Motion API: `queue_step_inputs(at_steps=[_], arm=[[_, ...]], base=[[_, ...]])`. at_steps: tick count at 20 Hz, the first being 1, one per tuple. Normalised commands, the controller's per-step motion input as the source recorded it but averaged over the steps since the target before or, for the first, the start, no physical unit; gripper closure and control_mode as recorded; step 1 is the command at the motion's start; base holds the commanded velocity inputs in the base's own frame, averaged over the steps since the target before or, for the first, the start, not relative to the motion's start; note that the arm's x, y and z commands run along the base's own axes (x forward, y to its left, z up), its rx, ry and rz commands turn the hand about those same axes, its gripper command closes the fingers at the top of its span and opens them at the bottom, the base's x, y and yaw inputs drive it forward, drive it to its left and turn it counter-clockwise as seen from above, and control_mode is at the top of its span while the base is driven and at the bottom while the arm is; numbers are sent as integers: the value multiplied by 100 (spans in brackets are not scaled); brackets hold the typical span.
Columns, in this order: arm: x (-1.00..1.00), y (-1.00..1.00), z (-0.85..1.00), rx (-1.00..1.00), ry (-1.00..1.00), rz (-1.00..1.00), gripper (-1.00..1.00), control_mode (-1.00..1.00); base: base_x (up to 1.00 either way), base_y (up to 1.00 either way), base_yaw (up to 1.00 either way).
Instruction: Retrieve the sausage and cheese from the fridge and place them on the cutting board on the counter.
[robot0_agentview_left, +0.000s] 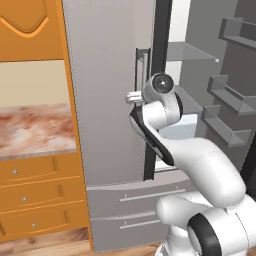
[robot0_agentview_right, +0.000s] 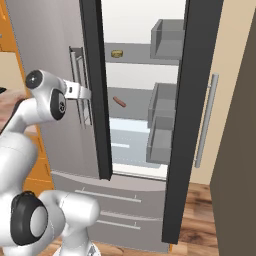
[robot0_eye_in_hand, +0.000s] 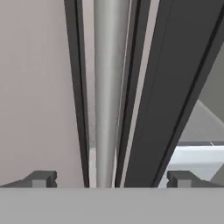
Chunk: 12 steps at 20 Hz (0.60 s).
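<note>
- the gripper (robot0_eye_in_hand: 109, 179) sits at the bar handle (robot0_eye_in_hand: 107, 96) of the left door of the fridge (robot0_agentview_left: 107, 90), fingers spread wide and released, one fingertip (robot0_eye_in_hand: 41, 178) on each side of the bar with nothing clamped yet.
- the right door (robot0_agentview_right: 187, 125) already stands swung open, showing the white interior; the left door looks shut.
- the sausage (robot0_agentview_right: 119, 102) lies on a middle glass shelf, far inside and toward the left of the opening; a small round yellowish item (robot0_agentview_right: 117, 53) rests on the shelf above, possibly the cheese, too small to be sure.
- the counter (robot0_agentview_left: 35, 130) lies to the left of the fridge; the cutting board cannot be placed from here.
- judged step: taking hold of the left handle to open that door, early in the task, nothing fetched yet.
- to do it well: centre the bar between the fingers before closing, push in until the pads overlap the bar fully, then close squarely so it does not slip.
- pull along the door's arc about its left hinge rather than straight back, keeping the wrist clear of the door's dark edge (robot0_agentview_right: 95, 90).
</note>
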Motion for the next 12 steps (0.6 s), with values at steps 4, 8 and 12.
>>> queue_step_inputs(at_steps=[4,8,12], arm=[[55,14,0,0,-14,0,-100,-100],[56,0,0,0,0,0,-100,-100],[59,0,0,0,0,0,-100,-100]], base=[[0,0,0],[0,0,0],[0,0,0]])
